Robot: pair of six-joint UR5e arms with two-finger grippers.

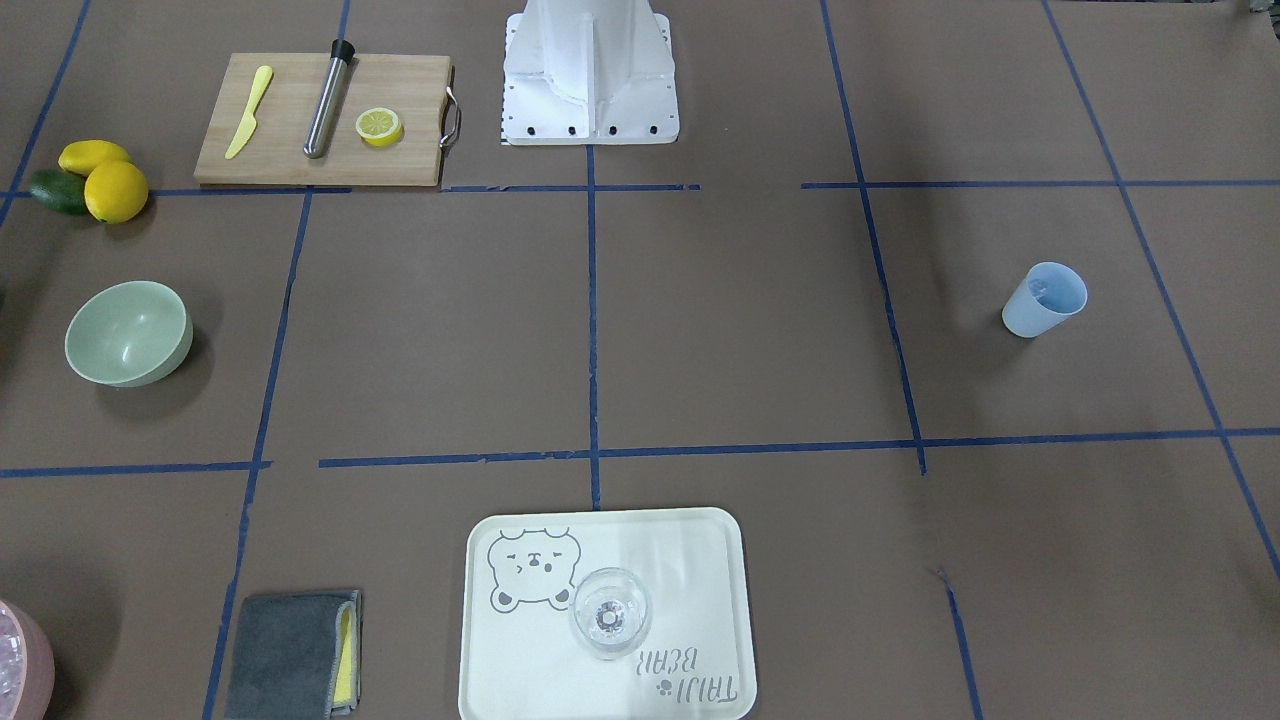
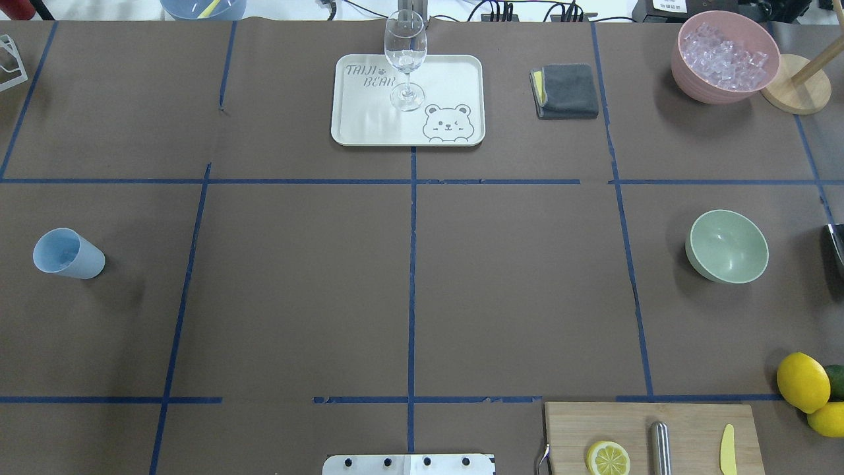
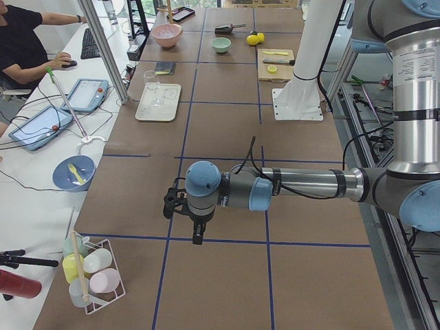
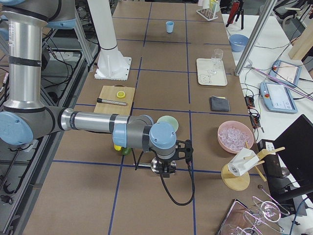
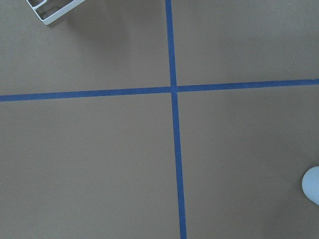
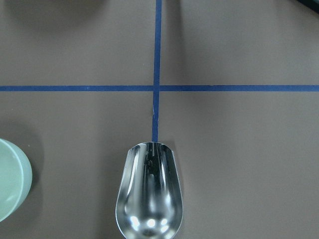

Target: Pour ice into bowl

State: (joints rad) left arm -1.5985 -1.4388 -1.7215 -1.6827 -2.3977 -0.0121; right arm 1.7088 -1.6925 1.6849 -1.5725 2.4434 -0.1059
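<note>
The ice [image 2: 724, 55] lies heaped in a pink container [image 2: 709, 89] at the far right; it also shows in the exterior right view [image 4: 234, 135]. The sage-green bowl [image 2: 728, 246] stands empty on the right side, also seen from the front [image 1: 128, 332] and at the right wrist view's left edge [image 6: 10, 179]. An empty shiny metal scoop [image 6: 149, 196] lies on the table under the right wrist, just beside the bowl. My right gripper [image 4: 167, 171] shows only from the side; I cannot tell its state. My left gripper [image 3: 197, 237] hovers over bare table, state unclear.
A blue cup [image 2: 67, 254] stands at the left. A tray [image 2: 369, 125] bears a wine glass [image 2: 405, 59]. A cutting board [image 1: 280, 150] holds a lemon half, a metal muddler and a yellow knife. Lemons [image 2: 803, 381], a grey cloth [image 2: 567, 90] and a wooden stand [image 2: 794, 92] sit at the right.
</note>
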